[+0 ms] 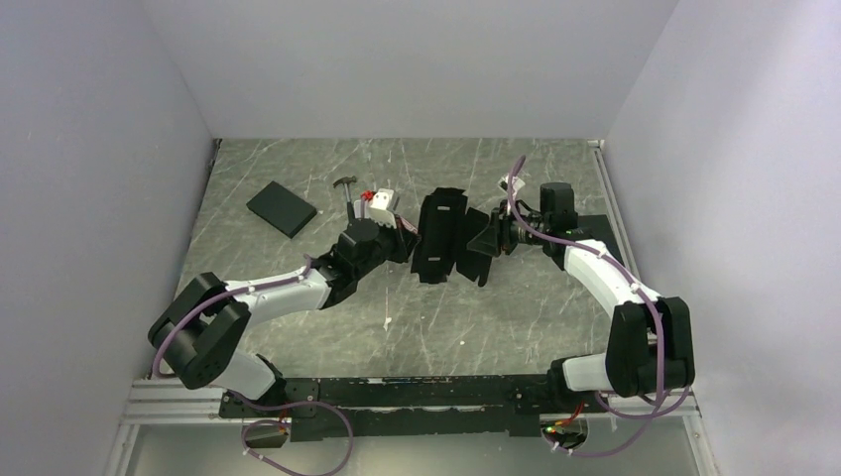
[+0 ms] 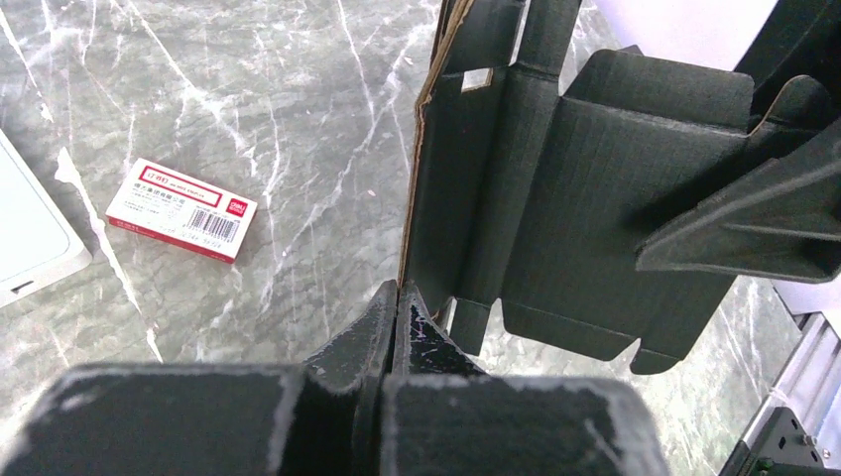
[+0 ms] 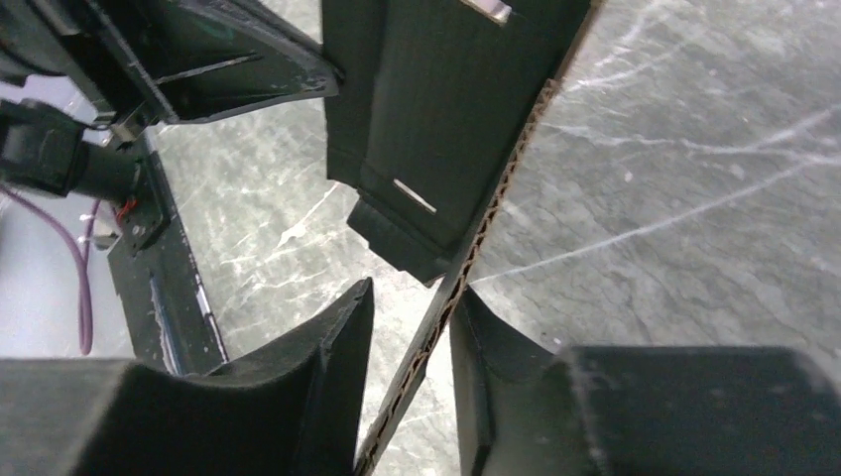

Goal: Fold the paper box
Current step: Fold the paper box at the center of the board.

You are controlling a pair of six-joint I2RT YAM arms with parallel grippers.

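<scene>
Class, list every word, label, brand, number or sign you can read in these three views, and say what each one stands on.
No text here can be read for certain.
On the small red-and-white carton: printed lines, a barcode and a small logo, all too small and blurred to read.
On the paper box: plain black, no print.
Top and right wrist views: no legible text.

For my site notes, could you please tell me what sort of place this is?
Probably a lab robot test cell: plain white walls enclose a grey marble-patterned tabletop, with two white robot arms on a black base rail.
</scene>
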